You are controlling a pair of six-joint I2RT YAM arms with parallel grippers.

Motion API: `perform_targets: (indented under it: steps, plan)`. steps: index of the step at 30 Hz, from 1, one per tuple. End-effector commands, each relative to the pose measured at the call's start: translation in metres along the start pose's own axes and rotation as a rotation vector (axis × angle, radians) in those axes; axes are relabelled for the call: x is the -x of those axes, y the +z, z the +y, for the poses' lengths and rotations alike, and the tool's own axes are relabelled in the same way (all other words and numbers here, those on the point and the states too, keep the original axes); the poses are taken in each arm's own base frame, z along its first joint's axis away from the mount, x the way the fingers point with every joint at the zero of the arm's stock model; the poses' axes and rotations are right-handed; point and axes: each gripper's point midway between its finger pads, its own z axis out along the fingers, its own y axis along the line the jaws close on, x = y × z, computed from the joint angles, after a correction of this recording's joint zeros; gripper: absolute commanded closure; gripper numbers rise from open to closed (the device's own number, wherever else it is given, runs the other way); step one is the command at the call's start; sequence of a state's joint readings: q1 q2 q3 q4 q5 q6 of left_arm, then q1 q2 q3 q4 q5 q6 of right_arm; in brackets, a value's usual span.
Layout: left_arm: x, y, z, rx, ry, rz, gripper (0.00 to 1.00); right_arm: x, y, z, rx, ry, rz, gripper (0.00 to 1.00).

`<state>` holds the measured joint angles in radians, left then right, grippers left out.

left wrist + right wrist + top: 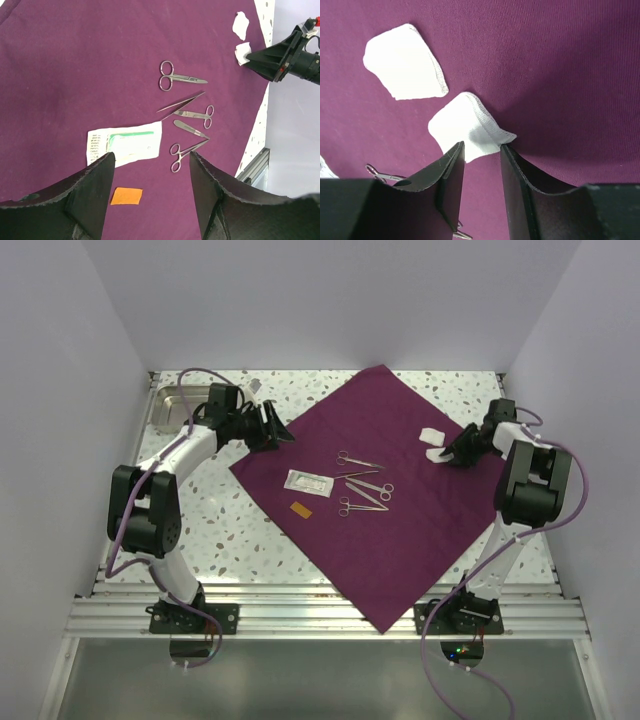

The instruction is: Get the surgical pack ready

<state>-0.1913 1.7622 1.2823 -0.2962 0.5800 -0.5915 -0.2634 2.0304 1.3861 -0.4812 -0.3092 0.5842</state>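
purple cloth (420, 530) is spread flat on the speckled worktop (230, 535), enclosed by pale walls (330, 300); left jaws are held wide, empty; right jaws are set part-open astride a gauze square (465, 127).

The white packet (125, 145) bears small dark print, perhaps a label, too blurred to read.

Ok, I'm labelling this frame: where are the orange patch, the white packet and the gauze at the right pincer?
Orange patch (126, 195): left wrist view, its centre.
White packet (129, 142): left wrist view, middle of its face.
Gauze (462, 125): right wrist view, its flat middle.
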Motion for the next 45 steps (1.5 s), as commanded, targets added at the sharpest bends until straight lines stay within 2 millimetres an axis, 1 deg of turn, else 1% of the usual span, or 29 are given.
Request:
perform_targets:
  steps: [1,4,7,8,11,14,17,20,23,24,25,26,27,29,30,31,36,39,42,45]
  plan:
    - [0.009,-0.013,-0.022,-0.061,0.043,-0.036,0.35,0.015,0.01,-0.002,-0.005,0.008,-0.04,0.62]
    - [0.009,-0.012,-0.022,-0.062,0.045,-0.032,0.35,0.017,0.012,-0.002,-0.007,0.008,-0.045,0.65]
    - [0.007,-0.011,-0.021,-0.065,0.043,-0.025,0.36,0.018,0.011,-0.002,-0.009,0.005,-0.046,0.72]
    - [0.007,-0.011,-0.022,-0.067,0.044,-0.025,0.36,0.018,0.009,-0.001,-0.009,0.004,-0.048,0.79]
    - [0.006,-0.01,-0.021,-0.068,0.041,-0.021,0.35,0.017,0.005,-0.001,-0.012,0.005,-0.045,0.93]
    - [0.006,-0.009,-0.021,-0.068,0.039,-0.018,0.36,0.017,0.0,0.0,-0.01,0.01,-0.045,1.0]
    - [0.006,-0.009,-0.021,-0.073,0.043,-0.017,0.35,0.013,-0.01,0.006,0.011,0.026,-0.038,1.0]
    - [0.006,-0.009,-0.021,-0.071,0.044,-0.017,0.35,0.01,-0.022,0.018,0.064,0.06,-0.047,1.0]
    - [0.004,-0.009,-0.02,-0.073,0.041,-0.011,0.35,0.009,-0.03,0.03,0.121,0.116,-0.058,1.0]
    - [0.004,-0.009,-0.02,-0.073,0.041,-0.011,0.35,0.009,-0.032,0.033,0.136,0.159,-0.059,1.0]
    - [0.003,-0.008,-0.019,-0.073,0.04,-0.008,0.36,0.009,-0.031,0.036,0.157,0.174,-0.067,1.0]
    - [0.003,-0.008,-0.019,-0.072,0.039,-0.009,0.35,0.01,-0.035,0.041,0.179,0.189,-0.074,1.0]
    - [0.002,-0.007,-0.018,-0.073,0.036,-0.002,0.35,0.011,-0.036,0.043,0.187,0.231,-0.079,1.0]
    - [0.001,-0.006,-0.018,-0.073,0.037,0.0,0.36,0.014,-0.037,0.048,0.219,0.259,-0.105,1.0]
    - [0.0,-0.006,-0.017,-0.072,0.034,0.002,0.36,0.012,-0.035,0.046,0.223,0.297,-0.102,1.0]
    - [-0.001,-0.006,-0.017,-0.072,0.033,0.005,0.36,0.017,-0.035,0.05,0.244,0.3,-0.124,1.0]
    - [-0.003,-0.004,-0.015,-0.072,0.028,0.011,0.36,0.029,-0.032,0.056,0.281,0.336,-0.161,1.0]
    - [-0.004,-0.003,-0.013,-0.071,0.026,0.015,0.36,0.041,-0.034,0.065,0.315,0.355,-0.193,1.0]
    - [-0.004,-0.002,-0.013,-0.074,0.018,0.017,0.36,0.048,-0.039,0.075,0.358,0.376,-0.207,1.0]
    - [-0.003,0.0,-0.013,-0.076,0.017,0.015,0.36,0.05,-0.044,0.082,0.373,0.376,-0.203,1.0]
